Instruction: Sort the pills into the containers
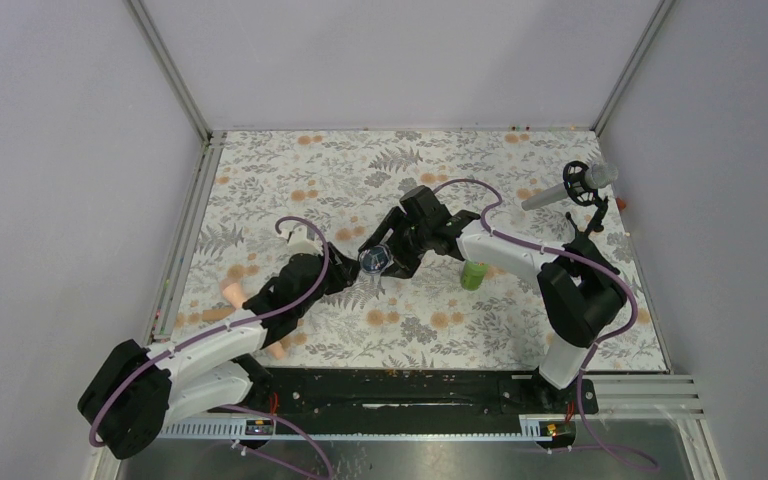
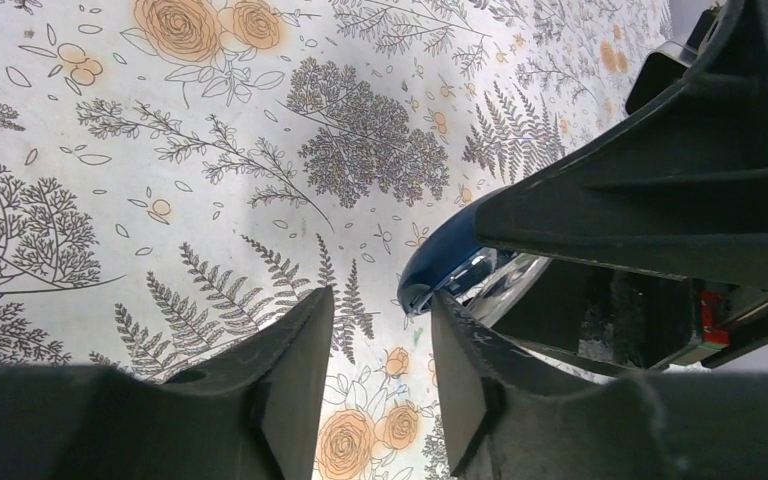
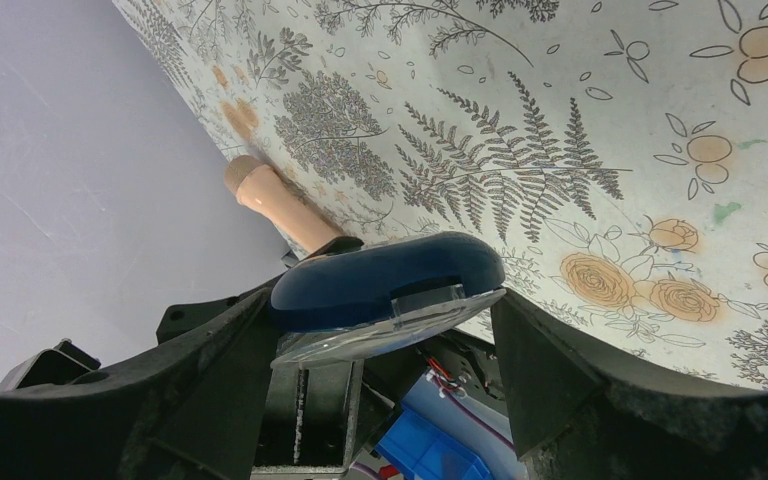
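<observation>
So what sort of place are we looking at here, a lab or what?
Most likely a robotics lab test cell: plain grey panels in an aluminium frame enclose the floral-covered table, and the left arm and right arm are bolted to a rail at its near edge.

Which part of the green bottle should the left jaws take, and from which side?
Take the bottle around its round body, about mid-height, jaws level. It stands upright on the table, so a sideways pinch should suit it. Come from its near-left side: the right arm passes close behind it.
</observation>
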Robot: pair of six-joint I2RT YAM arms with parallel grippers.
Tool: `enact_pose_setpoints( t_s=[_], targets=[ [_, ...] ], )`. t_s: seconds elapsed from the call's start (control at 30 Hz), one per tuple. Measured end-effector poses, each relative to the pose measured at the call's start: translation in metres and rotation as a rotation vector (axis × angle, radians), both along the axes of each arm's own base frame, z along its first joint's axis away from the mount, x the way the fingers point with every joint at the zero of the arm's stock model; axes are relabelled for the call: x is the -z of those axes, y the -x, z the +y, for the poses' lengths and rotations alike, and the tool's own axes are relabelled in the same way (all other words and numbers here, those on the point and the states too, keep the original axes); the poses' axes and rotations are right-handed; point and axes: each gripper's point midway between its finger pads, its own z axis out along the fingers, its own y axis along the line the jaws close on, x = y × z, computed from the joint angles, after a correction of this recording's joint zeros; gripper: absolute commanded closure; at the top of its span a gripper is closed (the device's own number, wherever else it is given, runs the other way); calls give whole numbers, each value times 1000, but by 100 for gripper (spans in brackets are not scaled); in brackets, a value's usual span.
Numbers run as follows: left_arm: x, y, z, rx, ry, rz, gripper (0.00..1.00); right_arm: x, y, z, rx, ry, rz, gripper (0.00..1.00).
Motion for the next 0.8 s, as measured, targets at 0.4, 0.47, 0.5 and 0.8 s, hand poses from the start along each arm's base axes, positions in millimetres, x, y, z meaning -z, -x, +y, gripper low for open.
enact_pose_setpoints(
  t_s=[0.4,0.47,0.5,0.8],
  targets=[
    [6,-1,-3,84,-43,-98,39,4,7,-2,-3,-14,43,62],
    [2,-1,-6,104,-33,-124,39,3,11,0,-16,-30,60,62],
    [-2,-1,-8,117,-26,-141,39,2,13,1,-23,-40,68,62],
    [-12,3,-19,179,13,-173,60,-7,17,8,-48,-92,84,61]
  ],
)
